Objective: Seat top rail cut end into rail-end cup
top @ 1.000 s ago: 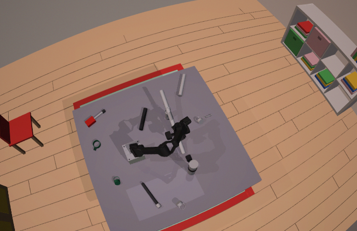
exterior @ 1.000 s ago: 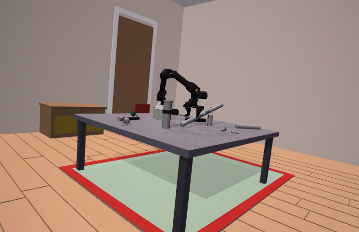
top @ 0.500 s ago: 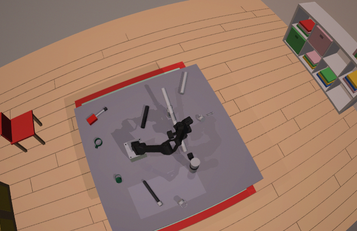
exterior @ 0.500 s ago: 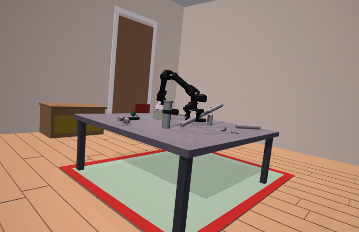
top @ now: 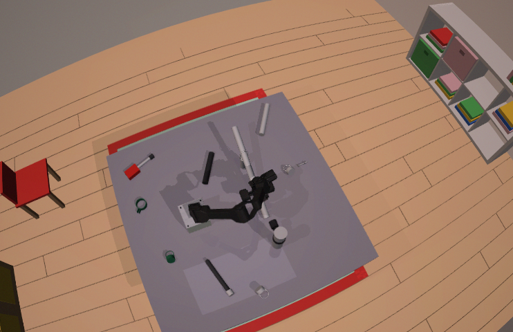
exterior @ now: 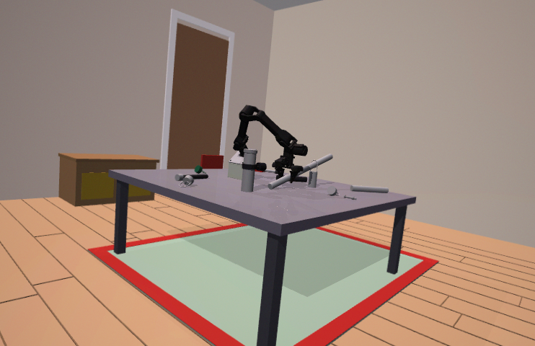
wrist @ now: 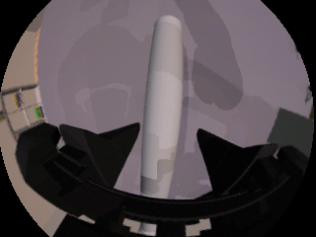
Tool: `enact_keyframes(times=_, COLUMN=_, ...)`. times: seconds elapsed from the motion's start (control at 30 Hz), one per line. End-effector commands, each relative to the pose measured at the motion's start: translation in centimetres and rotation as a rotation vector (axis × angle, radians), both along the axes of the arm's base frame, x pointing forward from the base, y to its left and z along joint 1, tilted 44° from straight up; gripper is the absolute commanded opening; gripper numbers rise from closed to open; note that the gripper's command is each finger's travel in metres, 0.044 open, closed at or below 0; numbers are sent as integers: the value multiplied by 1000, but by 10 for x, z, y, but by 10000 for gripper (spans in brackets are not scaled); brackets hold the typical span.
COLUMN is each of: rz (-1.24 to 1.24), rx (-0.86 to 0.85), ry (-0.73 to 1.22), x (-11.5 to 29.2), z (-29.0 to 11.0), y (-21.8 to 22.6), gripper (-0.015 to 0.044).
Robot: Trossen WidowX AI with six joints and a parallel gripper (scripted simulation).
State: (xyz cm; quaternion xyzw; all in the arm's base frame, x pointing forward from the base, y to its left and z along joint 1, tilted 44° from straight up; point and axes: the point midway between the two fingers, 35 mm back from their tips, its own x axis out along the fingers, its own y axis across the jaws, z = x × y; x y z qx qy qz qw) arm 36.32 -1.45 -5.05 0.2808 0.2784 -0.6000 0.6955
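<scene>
The grey rail [top: 237,137] [exterior: 278,182] [wrist: 163,104] slopes through the loop cap [exterior: 312,174] on the short post. Its low end is near the table, short of the big post [top: 279,233] [exterior: 248,179] and below cup height. The black end cup [top: 273,224] [exterior: 260,166] sticks out from the brace band [exterior: 246,166], which sits on the upper part of the post, below its cap. My gripper [exterior: 285,178] [wrist: 169,128] is open, with one finger on each side of the rail and gaps showing in the wrist view. Exact fingertip height against the rail is hard to tell.
A black tube [top: 208,168] lies beside the rail. A loose grey tube [top: 263,119] [exterior: 369,189] and a small loop fitting [top: 287,169] [exterior: 332,190] lie beyond it. A white-ended black tube [top: 219,277] and a green cap [top: 170,256] lie farther off.
</scene>
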Motion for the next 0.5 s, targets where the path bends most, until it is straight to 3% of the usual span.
enact_keyframes(times=0.0, rz=4, rx=-5, ry=7, x=-1, z=-2, y=-1, gripper=282)
enact_keyframes(times=0.07, rz=4, rx=-5, ry=7, x=-1, z=-2, y=-1, gripper=230)
enact_keyframes(times=0.47, rz=4, rx=-5, ry=7, x=-1, z=-2, y=-1, gripper=150)
